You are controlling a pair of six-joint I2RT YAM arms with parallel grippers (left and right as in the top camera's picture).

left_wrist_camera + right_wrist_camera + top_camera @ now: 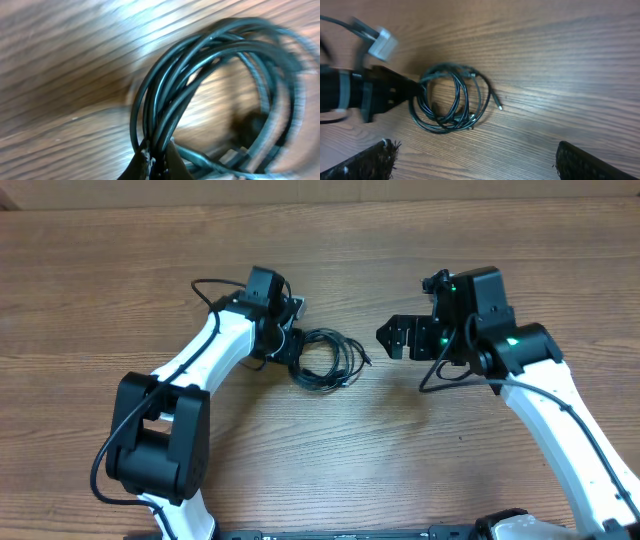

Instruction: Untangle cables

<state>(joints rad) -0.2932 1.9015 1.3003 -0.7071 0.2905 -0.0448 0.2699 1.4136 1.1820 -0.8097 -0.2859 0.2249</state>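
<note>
Coiled cables [322, 383] on table [120, 270], left jaws seemingly at the coil's rim, right jaws well apart.

from overhead the light is even and soft, the counter [330, 460] sharp, only faint shadows under my arms [200, 355]. my left wrist view is smeared all over: a white glare band crosses the wood up top, and the cables [200, 85] sit so close they go soft, worst at the right edge. right wrist view is dimmer, cables crisp, left edge motion-blurred, my right pincer [472, 152] just dark fuzz in the bottom corners.
</note>
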